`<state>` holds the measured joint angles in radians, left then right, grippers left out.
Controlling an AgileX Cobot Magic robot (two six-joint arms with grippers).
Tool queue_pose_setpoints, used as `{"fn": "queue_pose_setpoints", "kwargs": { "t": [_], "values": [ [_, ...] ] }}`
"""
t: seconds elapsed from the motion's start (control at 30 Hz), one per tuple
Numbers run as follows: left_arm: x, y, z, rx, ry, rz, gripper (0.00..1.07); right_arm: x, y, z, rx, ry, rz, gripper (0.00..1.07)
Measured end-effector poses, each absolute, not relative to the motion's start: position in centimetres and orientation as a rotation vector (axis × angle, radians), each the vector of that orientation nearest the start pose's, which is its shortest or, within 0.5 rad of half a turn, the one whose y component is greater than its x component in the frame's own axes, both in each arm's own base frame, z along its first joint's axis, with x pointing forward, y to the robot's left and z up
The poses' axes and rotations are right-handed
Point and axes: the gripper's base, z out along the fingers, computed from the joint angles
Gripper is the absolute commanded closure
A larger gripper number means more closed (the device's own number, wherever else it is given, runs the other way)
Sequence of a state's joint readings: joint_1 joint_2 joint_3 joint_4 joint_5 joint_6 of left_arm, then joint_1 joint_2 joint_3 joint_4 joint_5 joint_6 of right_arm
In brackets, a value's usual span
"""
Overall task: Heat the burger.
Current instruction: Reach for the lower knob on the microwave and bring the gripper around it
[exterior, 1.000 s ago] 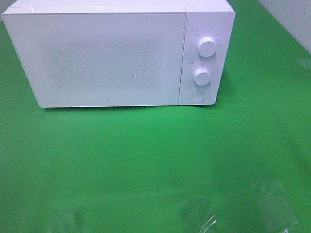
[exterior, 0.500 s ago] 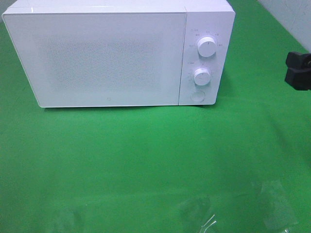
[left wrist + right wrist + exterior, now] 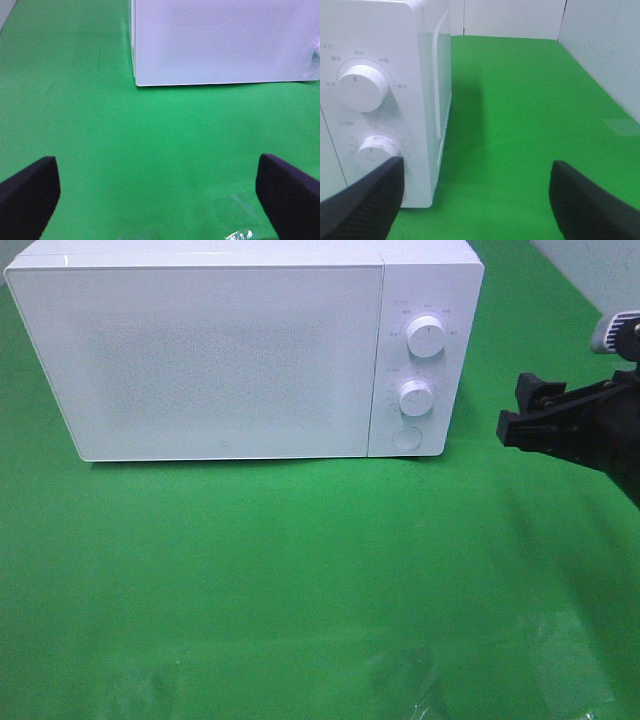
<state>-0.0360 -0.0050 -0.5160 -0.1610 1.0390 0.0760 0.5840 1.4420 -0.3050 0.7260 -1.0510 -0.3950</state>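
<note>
One white microwave [image 3: 220,360], door closed, on green desk [image 3: 300,560]; two dials, upper knob [image 3: 426,337] and lower knob [image 3: 415,398], above one button [image 3: 406,438]. Burger hidden from every view. Right gripper [image 3: 512,410] spread wide, empty, beside the knobs. Left gripper [image 3: 160,200] spread wide, empty, above desk.

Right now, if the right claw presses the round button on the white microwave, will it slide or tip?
The microwave is a broad, low box sitting flat on the green cloth, so tipping looks unlikely. It is probably heavy, and the cloth may add grip. A hard push by the right claw on the round button might slide it slightly.
</note>
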Motion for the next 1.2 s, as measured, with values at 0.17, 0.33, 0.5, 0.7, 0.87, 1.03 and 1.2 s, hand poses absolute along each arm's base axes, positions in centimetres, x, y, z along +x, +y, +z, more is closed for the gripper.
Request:
{"fn": "queue_pose_setpoints", "kwargs": {
  "t": [0.17,0.33,0.5,0.7,0.87,1.03,1.2],
  "values": [
    [-0.8,-1.2,28.4,0.119,1.992,-0.165,0.06,20.7,8.7,18.7,-0.007,1.677,-0.066,0.32],
    [-0.8,-1.2,28.4,0.119,1.992,-0.165,0.06,20.0,10.7,18.0,-0.033,1.681,-0.053,0.32],
    [-0.8,-1.2,28.4,0.119,1.992,-0.165,0.06,20.3,12.4,17.7,-0.062,1.684,-0.030,0.32],
    [-0.8,-1.2,28.4,0.119,1.992,-0.165,0.06,21.1,13.7,17.3,-0.073,1.686,-0.028,0.32],
    [-0.8,-1.2,28.4,0.119,1.992,-0.165,0.06,21.6,14.1,16.7,-0.083,1.684,-0.047,0.33],
    [-0.8,-1.2,28.4,0.119,1.992,-0.165,0.06,21.7,14.3,15.9,-0.087,1.696,-0.058,0.33],
    [-0.8,-1.2,28.4,0.119,1.992,-0.165,0.06,22.1,14.0,15.4,-0.029,1.704,-0.016,0.33]
  ]
}}
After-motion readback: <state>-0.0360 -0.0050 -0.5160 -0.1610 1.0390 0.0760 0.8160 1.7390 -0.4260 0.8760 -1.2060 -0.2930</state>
